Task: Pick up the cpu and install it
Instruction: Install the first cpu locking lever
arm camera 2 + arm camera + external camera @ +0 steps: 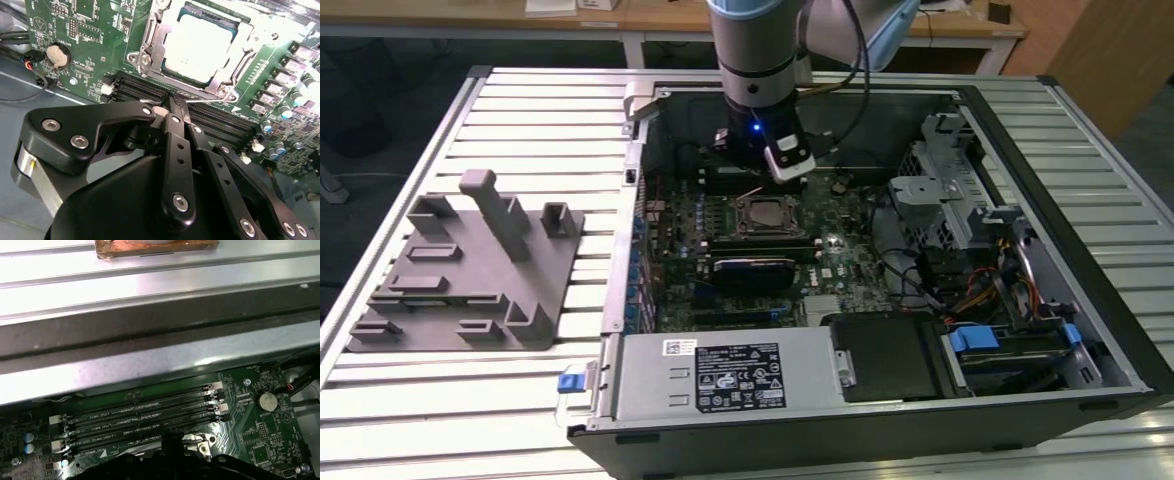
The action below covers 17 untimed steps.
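Observation:
The cpu [202, 47] lies flat in the motherboard socket, its silvery top showing inside the closed metal frame [150, 37]. In the exterior view the socket [761, 216] sits mid-board inside the open computer case. My gripper [172, 105] hangs just beside the socket's edge, over the memory slots [150, 90]. Its black fingers [175, 150] are pressed together, and I see nothing held between them. The tips stand by the thin wire lever [210, 98] along the socket's side; I cannot tell if they touch it. In the exterior view the gripper [750, 186] is just behind the socket.
A grey fixture [467, 270] stands on the slatted table at the exterior view's left. The case holds a power supply [720, 375], a drive cage [961, 200] and cables [921, 270]. A coin battery [57, 55] sits beside the slots. The case wall [150, 335] rises close behind them.

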### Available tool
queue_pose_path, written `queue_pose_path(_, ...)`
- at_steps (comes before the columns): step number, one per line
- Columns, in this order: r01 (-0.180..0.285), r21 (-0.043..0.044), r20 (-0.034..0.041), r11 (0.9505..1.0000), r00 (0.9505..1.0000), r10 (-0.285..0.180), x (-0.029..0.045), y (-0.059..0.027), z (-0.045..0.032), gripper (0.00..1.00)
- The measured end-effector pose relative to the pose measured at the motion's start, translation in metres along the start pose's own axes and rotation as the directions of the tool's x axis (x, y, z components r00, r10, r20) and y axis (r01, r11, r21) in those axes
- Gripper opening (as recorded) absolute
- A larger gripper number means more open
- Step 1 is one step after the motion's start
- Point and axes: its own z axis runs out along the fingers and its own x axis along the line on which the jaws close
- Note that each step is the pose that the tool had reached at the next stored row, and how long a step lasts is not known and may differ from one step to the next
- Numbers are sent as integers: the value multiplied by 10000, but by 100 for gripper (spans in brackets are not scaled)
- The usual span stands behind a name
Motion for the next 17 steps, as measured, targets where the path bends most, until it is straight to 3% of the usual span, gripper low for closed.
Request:
queue_pose_path(3, -89, 0, 61, 10000, 9999, 89, -1, -2, 16, 11)
queue_pose_path(8, -168, -25, 248, 9999, 9996, 169, -5, -7, 46, 11)
queue_pose_path(10, -221, -23, 279, 9998, 9994, 222, -5, -8, 51, 11)
queue_pose_path(17, -1069, 70, 481, 9942, 9932, 1065, -1, -4, 70, 11)
